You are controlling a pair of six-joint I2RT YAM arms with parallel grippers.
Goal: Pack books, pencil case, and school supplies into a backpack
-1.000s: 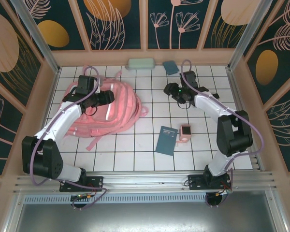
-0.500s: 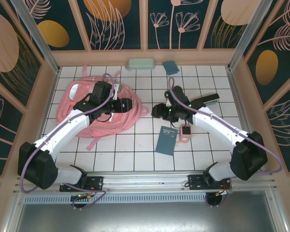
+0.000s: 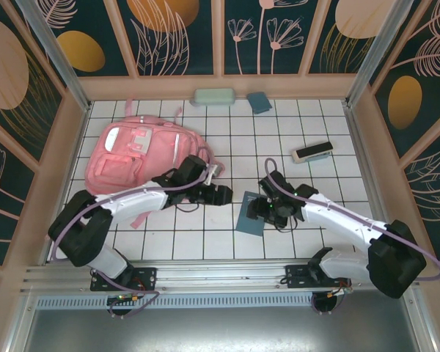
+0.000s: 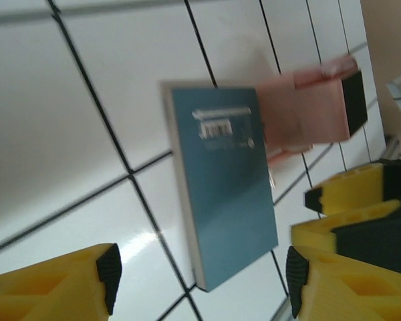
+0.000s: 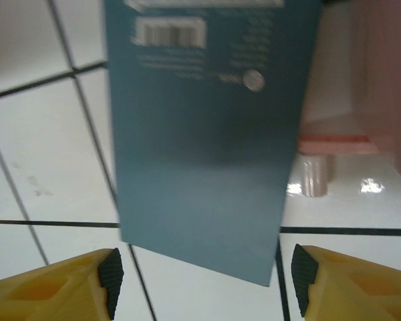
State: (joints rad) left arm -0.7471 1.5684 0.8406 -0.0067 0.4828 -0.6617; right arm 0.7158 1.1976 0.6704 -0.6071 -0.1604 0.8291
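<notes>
Top external: fixed high at the near side, looking steeply down, and far enough off to take in the whole table (image 3: 205, 242). Left wrist: close above the tiles, facing obliquely down, with the book (image 4: 224, 180) mid-frame, the pink gadget (image 4: 314, 110) at upper right and its own jaws in the lower corners. Right wrist: closer yet, facing almost straight down, book across the upper half. All three views share the book. Both wrist views share the gadget.

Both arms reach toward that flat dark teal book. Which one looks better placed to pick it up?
Probably the right. On the right arm, open jaws hang close over the flat dark teal book; the left arm holds its jaws further back, off the book's edge nearest the soft pink backpack.
</notes>
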